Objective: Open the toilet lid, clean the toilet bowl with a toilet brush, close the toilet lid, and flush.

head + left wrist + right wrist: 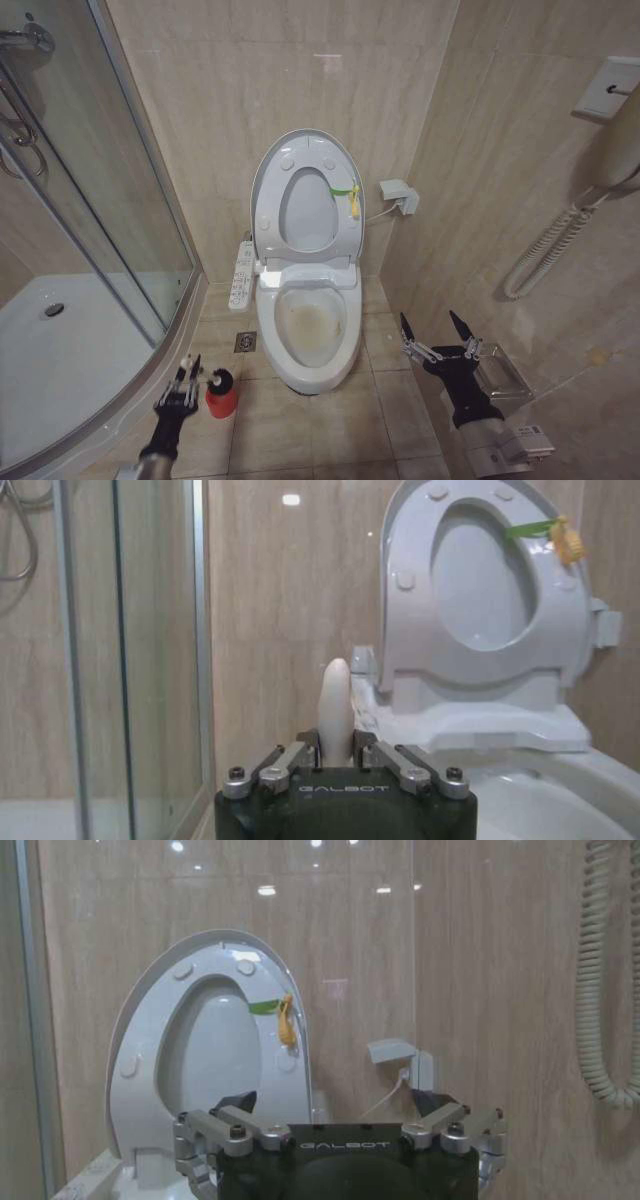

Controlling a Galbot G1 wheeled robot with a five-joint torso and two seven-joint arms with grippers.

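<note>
1. While low at the lower left of the head view, left gripper: jaws drawn together on the white handle of the toilet brush, by the look of the left wrist view; handle upright between the fingers.
2. Toilet brush: black bristle head lifted out of the red holder cup, just above its rim, the cup on the floor left of the toilet. Judged light, handle stiff, smooth and likely slippery, bristles soft and springy. Best taken mid-handle or higher, clear of the cup rim.
3. Toilet lid: raised against the wall at upper centre, ring seat up with it, yellow-green tag at the right edge. Judged rigid, hinged, glossy; to be pushed near the free top edge.
4. Toilet bowl: centre frame, open, yellowish stain at the bottom. Hard glazed ceramic.
5. Right gripper: lower right, jaws wide apart, empty, idle.
6. Room: beige floor tiles, glossy, probably slick; glass shower screen at left; coiled cord on the right wall. Tight quarters.
</note>
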